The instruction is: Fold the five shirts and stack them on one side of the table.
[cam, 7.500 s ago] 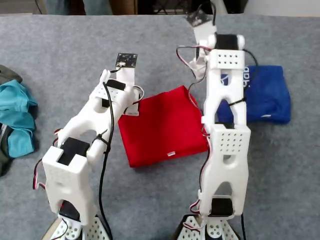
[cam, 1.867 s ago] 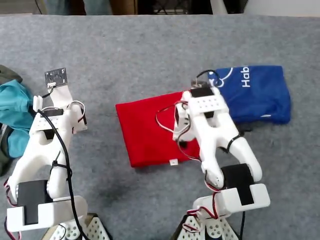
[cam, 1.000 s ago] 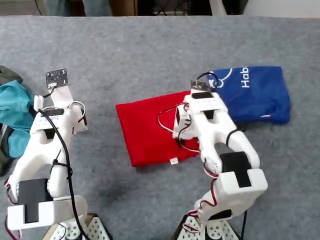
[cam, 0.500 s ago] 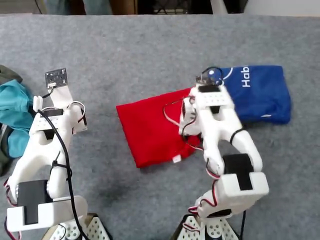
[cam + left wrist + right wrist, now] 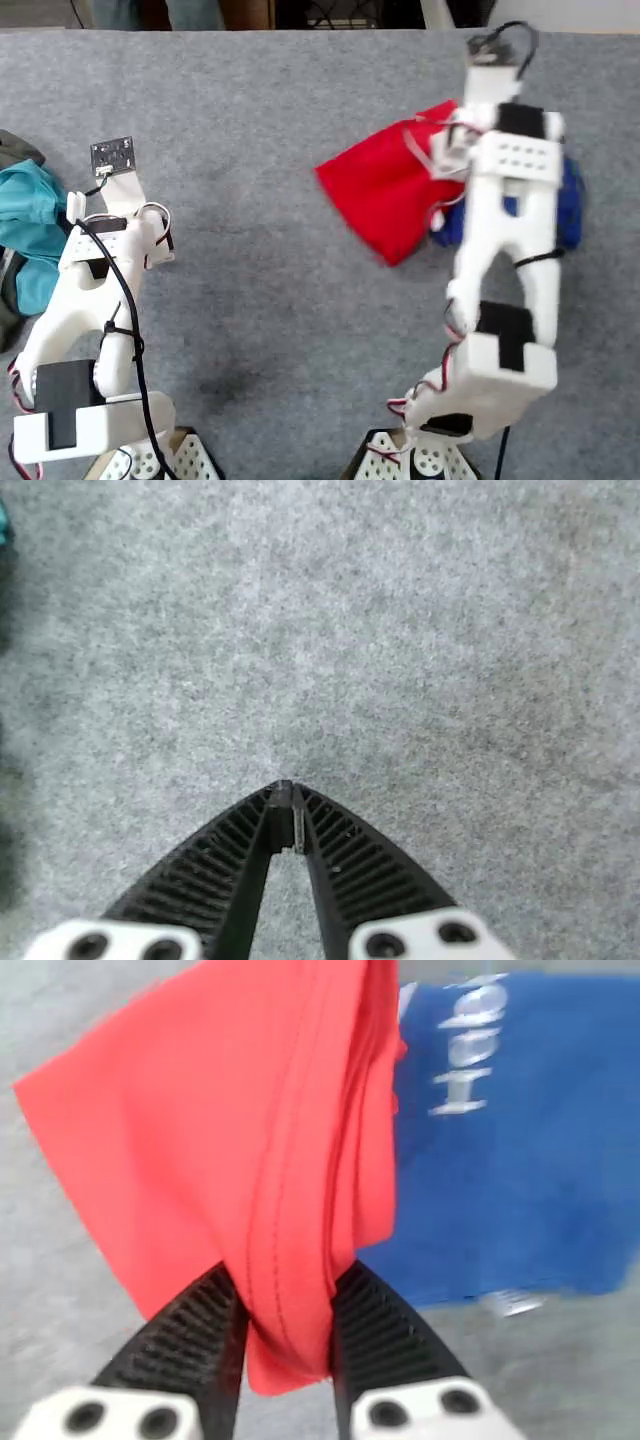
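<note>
My right gripper [image 5: 285, 1305] is shut on a bunched edge of the folded red shirt [image 5: 220, 1130], and its black fingers [image 5: 200, 1325] pinch the fabric from both sides. In the high view the red shirt [image 5: 390, 190] hangs lifted off the table at the back right, beside the stretched-out right arm. The folded blue shirt [image 5: 500, 1160] lies flat beneath and behind the red one; the arm covers most of the blue shirt [image 5: 572, 205] in the high view. My left gripper [image 5: 286, 802] is shut on nothing, low over bare grey carpet at the table's left.
A crumpled teal shirt [image 5: 30, 235] and a dark green one [image 5: 15, 150] lie heaped at the table's left edge, close to the left arm [image 5: 95, 270]. Grey carpet [image 5: 260, 330] covers the table between the two arms.
The right arm has lifted the red shirt off the table's middle and swung it toward the back right, over the blue shirt. The left arm has moved toward the table's left.
</note>
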